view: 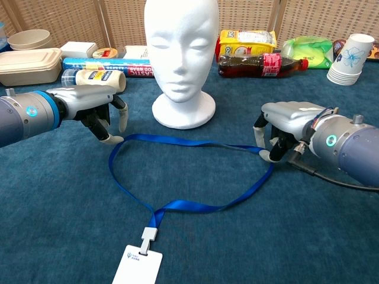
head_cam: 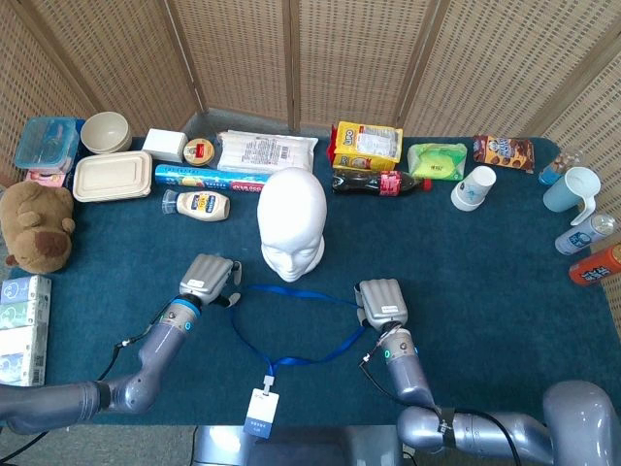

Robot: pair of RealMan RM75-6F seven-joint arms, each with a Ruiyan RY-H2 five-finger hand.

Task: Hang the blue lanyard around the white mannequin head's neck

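Lanyard work begins at the table: the blue ribbon lanyard [view: 195, 155] lies as an open loop on the dark blue tablecloth [view: 53, 225], just in front of the white foam mannequin head [view: 181, 59], with its white card badge [view: 137, 264] trailing toward the robot. The left hand [view: 95, 106] is at the loop's left bend, fingertips down on the ribbon; whether it actually pinches the strap cannot be told. The right hand [view: 284, 131] sits curled over the loop's right bend, and its hold is equally unclear. The step in hand appears to be securing both sides of the loop. To do it well, each hand should probably pinch the ribbon firmly before lifting, then rise evenly so the loop stays wide and untwisted. It likely needs to clear the crown before coming down to the neck, without nudging the light head off its base.
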